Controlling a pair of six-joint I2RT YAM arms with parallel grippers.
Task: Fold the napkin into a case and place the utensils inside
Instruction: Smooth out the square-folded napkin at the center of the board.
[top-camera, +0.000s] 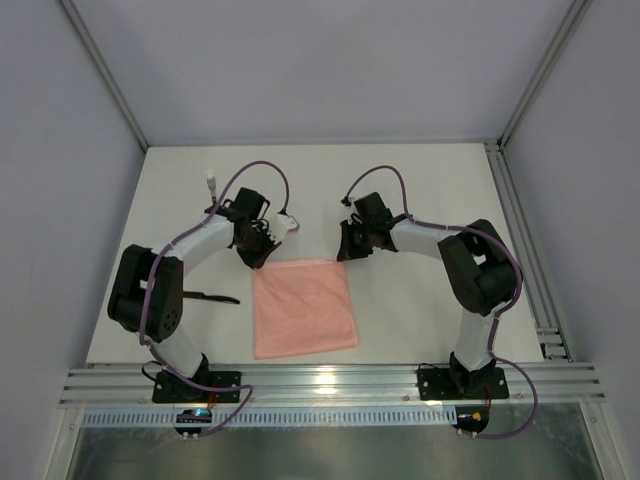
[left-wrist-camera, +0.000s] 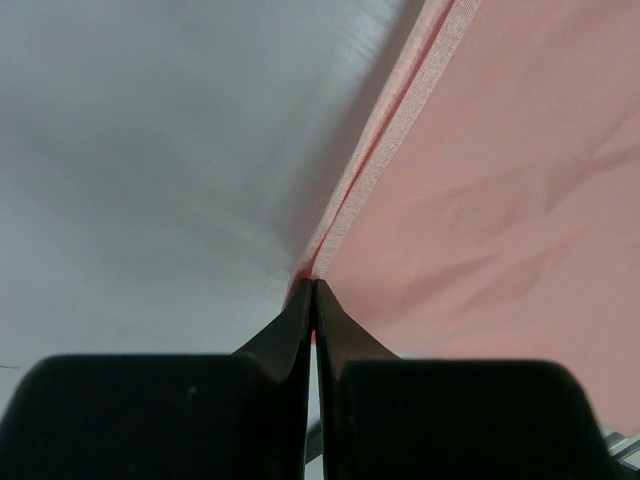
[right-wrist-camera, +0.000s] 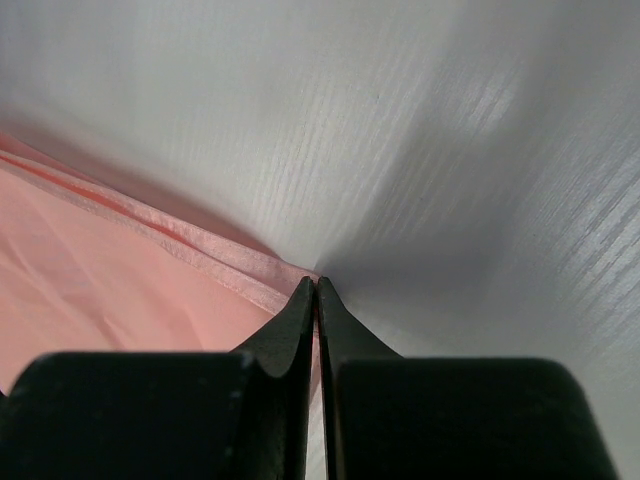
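Both of your claws are gripping the napkin (top-camera: 303, 308) right now. Your left gripper (top-camera: 256, 262) is biting down on the sheet's far left corner, and your right gripper (top-camera: 346, 254) is doing the same at the far right corner. In each wrist view the black fingers are pressing together with a sliver of pink hem caught between their tips, so both sets of jaws are standing closed on fabric. The salmon-pink square is lying flat on the white table (top-camera: 430, 200), slightly wrinkled. It is sitting between your two arms, with its near edge facing the bases. The utensils (top-camera: 215, 297) are resting on the table just left of the napkin, apart from it and partly tucked under your left arm. They are showing as one slim dark shape, so you are not able to tell the two pieces apart.
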